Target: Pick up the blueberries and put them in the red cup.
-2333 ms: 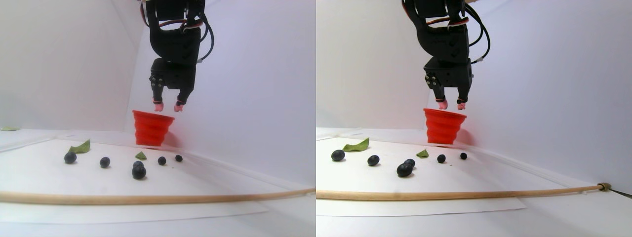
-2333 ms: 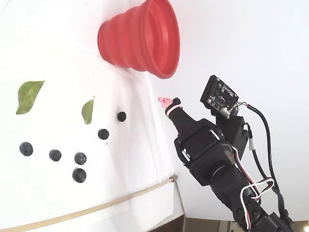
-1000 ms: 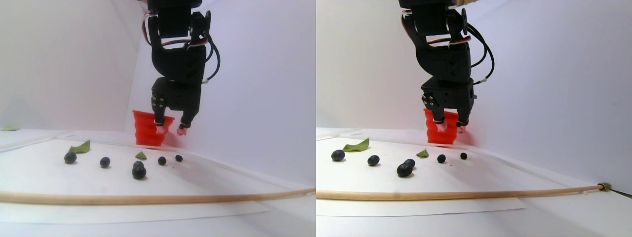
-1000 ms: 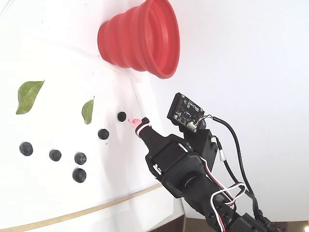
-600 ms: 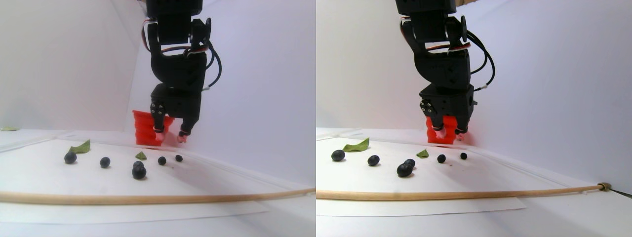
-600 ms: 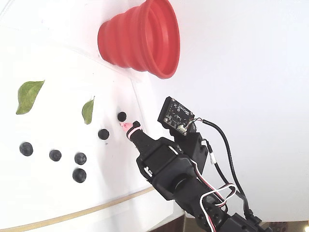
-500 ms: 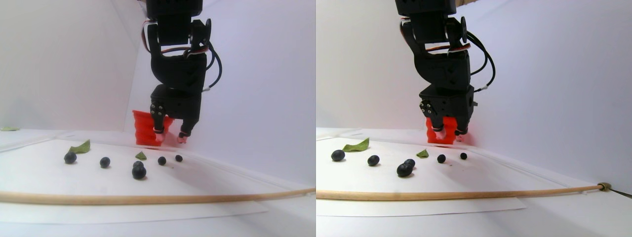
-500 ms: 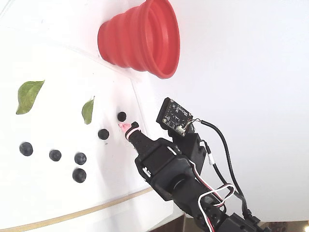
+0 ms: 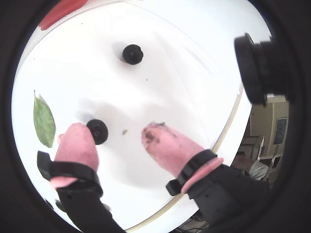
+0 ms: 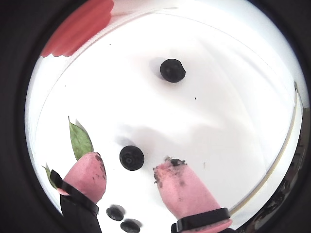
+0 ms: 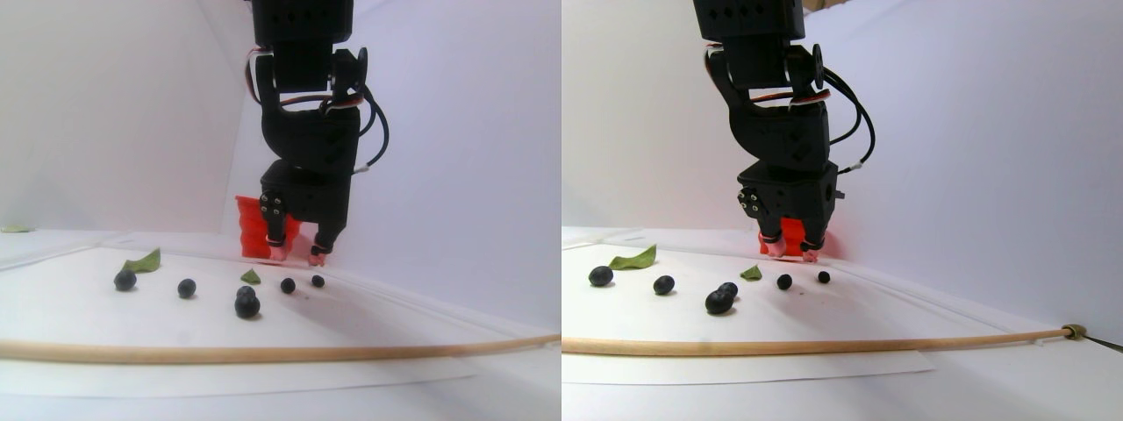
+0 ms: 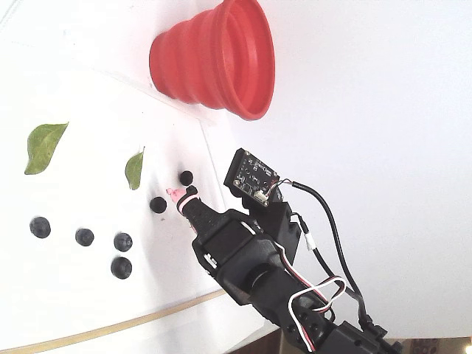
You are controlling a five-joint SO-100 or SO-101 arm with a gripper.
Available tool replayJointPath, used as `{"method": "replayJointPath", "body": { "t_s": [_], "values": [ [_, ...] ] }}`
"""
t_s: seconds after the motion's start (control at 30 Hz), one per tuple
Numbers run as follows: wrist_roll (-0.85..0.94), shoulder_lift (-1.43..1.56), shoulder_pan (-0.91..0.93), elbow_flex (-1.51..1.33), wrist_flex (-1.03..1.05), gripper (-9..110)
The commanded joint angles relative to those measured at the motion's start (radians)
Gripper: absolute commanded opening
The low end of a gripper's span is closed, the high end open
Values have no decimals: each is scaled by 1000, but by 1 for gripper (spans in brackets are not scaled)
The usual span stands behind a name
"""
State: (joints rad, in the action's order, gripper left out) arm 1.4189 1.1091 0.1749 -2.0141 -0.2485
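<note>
We see the tool (image 10: 129,180) low over the surface (image 10: 223,111), fingers apart. A blueberry (image 10: 131,158) sits just ahead of the gap, untouched.

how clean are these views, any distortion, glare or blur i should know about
Both wrist views are strong fisheye with a black circular vignette; the white sheet is blown out, and the hand looks soft up close over a blueberry. The stereo pair view is evenly lit with a violet cast; the wooden stick bows. The fixed view is sharp but washed out around the red cup.
</note>
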Motion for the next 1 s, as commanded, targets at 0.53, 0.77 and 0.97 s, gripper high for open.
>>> {"method": "replayJointPath", "body": {
  "t_s": [0.53,0.77,0.97],
  "values": [
    [-12,-37,-15,101,-43,22],
    [-17,-66,-18,117,-49,22],
    [-23,-81,-21,127,-55,22]
  ]
}}
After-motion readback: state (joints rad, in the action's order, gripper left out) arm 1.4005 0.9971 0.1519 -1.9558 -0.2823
